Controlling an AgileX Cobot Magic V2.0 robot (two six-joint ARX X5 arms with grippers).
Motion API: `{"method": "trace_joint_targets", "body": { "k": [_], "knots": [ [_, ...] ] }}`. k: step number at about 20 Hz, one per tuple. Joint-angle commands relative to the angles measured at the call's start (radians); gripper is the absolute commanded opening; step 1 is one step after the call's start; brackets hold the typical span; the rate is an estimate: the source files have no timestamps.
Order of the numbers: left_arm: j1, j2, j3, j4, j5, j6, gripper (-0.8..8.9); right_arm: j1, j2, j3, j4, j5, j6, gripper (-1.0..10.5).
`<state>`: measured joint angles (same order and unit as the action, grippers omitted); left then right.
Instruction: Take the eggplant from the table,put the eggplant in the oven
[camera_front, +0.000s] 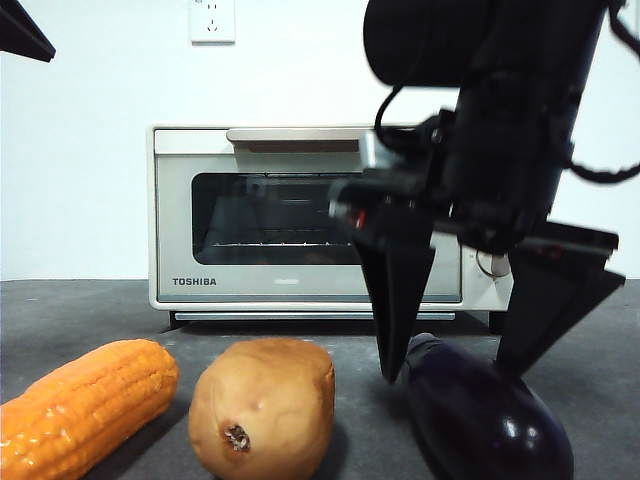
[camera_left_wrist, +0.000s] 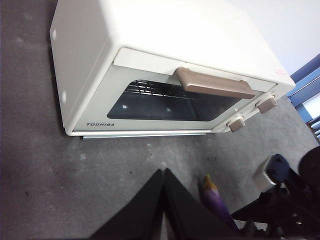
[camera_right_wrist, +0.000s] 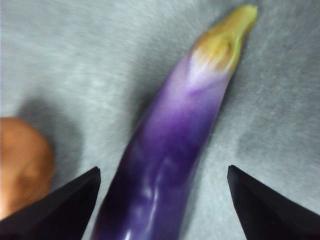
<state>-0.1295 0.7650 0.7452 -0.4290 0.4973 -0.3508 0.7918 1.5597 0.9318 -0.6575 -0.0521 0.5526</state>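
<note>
Here the right gripper (camera_front: 455, 370) hangs low over the eggplant (camera_front: 490, 415), jaws spread wide, one on each side, apparently not touching it. The eggplant lies on the table (camera_front: 60, 310) beside the potato (camera_front: 262, 405) and corn cob (camera_front: 85, 405), before the shut oven (camera_front: 250, 215). The left gripper (camera_left_wrist: 163, 175) waits with jaws pressed together, empty.

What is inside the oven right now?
Through the closed oven window a wire rack shows, with nothing visible on it. Dark glass hides the rest. The eggplant lies on the table.
</note>
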Motion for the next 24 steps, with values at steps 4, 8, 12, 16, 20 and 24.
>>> {"method": "trace_joint_targets", "body": {
  "k": [4, 8, 12, 16, 20, 24],
  "knots": [
    [-0.003, 0.006, 0.021, -0.002, 0.005, 0.026, 0.04, 0.011, 0.034, 0.019, 0.014, -0.003, 0.047, 2.5],
    [-0.003, 0.006, 0.021, -0.002, 0.005, 0.026, 0.04, 0.011, 0.032, 0.02, -0.012, -0.004, 0.061, 1.3],
    [-0.021, 0.015, 0.039, 0.0, 0.005, 0.026, 0.04, 0.011, -0.06, 0.071, -0.187, 0.004, -0.082, 1.3],
    [-0.107, 0.129, 0.137, -0.003, 0.004, 0.062, 0.04, 0.011, -0.256, 0.084, -0.293, 0.013, -0.232, 1.3],
    [-0.198, 0.319, 0.28, -0.056, 0.003, 0.126, 0.04, 0.011, -0.448, 0.084, -0.303, 0.11, -0.251, 1.3],
    [-0.275, 0.52, 0.467, -0.093, -0.061, 0.191, 0.04, 0.011, -0.583, 0.084, -0.32, 0.219, -0.25, 1.3]
  ]
}}
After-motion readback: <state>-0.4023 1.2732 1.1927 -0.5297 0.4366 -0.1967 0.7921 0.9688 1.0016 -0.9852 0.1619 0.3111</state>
